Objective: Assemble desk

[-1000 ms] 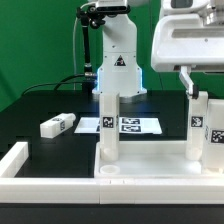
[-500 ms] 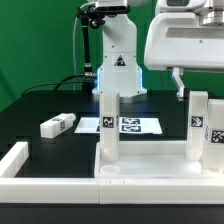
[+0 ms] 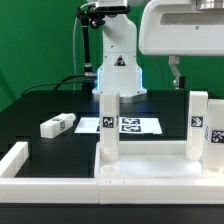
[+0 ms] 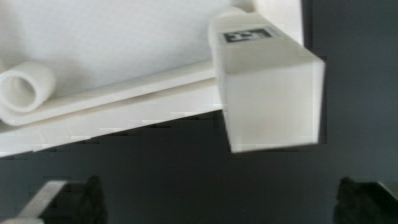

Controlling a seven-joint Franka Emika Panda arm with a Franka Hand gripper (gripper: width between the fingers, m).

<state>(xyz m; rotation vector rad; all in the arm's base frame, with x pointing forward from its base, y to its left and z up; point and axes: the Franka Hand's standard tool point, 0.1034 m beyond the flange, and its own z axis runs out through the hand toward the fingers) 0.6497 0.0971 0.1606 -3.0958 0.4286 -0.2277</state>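
Since a second ago the gripper (image 3: 177, 70) is sitting higher and further toward the exterior view's left, pulling up and away from the upright leg (image 3: 200, 124) it was hanging beside. Jaws are standing wide apart, gripping nothing. In the wrist view both fingertips (image 4: 71, 200) are showing dark over the black table (image 3: 60, 100), touching no part.

Desk top (image 3: 150, 165) is lying flat at the front of the table. It is white plastic, wide and tray-like, with a raised rim. Three block legs are standing upright on it:
- the upright leg already noted
- a second leg (image 3: 110, 122) toward the exterior view's left
- a third leg (image 3: 215, 140) at the exterior view's right edge, partly cut off by the frame

Wrist view is looking down on a tagged leg (image 4: 270, 85) rising from the top's edge; cannot tell which of the three it is. A round socket (image 4: 22, 88) is showing in the top nearby. A loose leg (image 3: 57, 126) is lying on its side on the table, well apart from the top, toward the exterior view's left.

Labels: the legs are carrying black-and-white square tags, one clear on the tagged leg's side face (image 4: 244, 35), block patterns only. The marker board (image 3: 130, 125) is lying behind the desk top, showing similar tags. The robot base (image 3: 118, 45) is wearing a triangular sticker, too small to read.
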